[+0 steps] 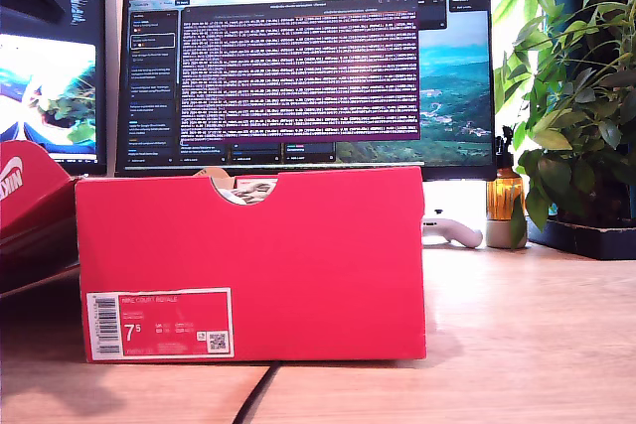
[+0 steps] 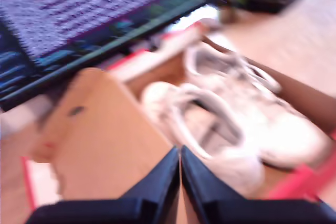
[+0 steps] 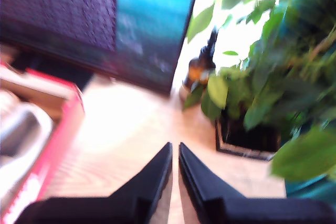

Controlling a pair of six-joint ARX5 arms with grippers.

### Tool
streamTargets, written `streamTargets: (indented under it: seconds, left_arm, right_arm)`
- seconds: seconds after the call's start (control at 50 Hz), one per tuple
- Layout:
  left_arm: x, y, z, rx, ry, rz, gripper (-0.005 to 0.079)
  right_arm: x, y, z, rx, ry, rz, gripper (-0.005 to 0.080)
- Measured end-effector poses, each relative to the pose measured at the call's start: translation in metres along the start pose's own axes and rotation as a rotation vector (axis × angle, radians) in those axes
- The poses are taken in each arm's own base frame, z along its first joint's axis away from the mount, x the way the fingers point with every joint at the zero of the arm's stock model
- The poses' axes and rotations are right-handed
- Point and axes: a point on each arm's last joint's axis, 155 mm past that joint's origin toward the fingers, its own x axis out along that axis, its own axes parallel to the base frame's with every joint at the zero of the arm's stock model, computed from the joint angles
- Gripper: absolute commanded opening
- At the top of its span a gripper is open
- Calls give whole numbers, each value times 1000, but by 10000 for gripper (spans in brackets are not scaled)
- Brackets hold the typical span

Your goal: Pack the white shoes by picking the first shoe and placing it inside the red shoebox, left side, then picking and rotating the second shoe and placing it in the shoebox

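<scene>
The white shoes point(image 2: 231, 124) both lay inside the red shoebox point(image 1: 253, 260), side by side, blurry in first wrist view. Box sat centre-left of the exterior view on the wooden desk point(image 1: 527, 345), label at its lower left. My first gripper point(image 2: 180, 156) hung above the box w/ jaws pressed together, empty. My second gripper point(image 3: 175, 153) was nearly clenched, holding nothing, over bare desk near the plant point(image 3: 273, 77).

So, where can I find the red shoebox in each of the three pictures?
Exterior view: the red shoebox fills the lower middle, its labelled side facing the camera.
First wrist view: its open inside is seen from above, both white shoes lying in it; a red edge shows.
Second wrist view: only its right part shows, at the left edge.
Shared landmark: the monitor, behind the box in all views.
</scene>
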Motion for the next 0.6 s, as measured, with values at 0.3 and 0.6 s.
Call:
streamTargets:
  seconds: [0.3, 0.6]
  left_arm:
    - [-7, 46, 29, -50, -129, 155, -19]
    - [7, 56, -14, -107, -125, 209, -19]
  right_arm:
    - [20, 8, -29, 14, -101, -15, -11]
    - [41, 8, -73, 32, -144, -44, -11]
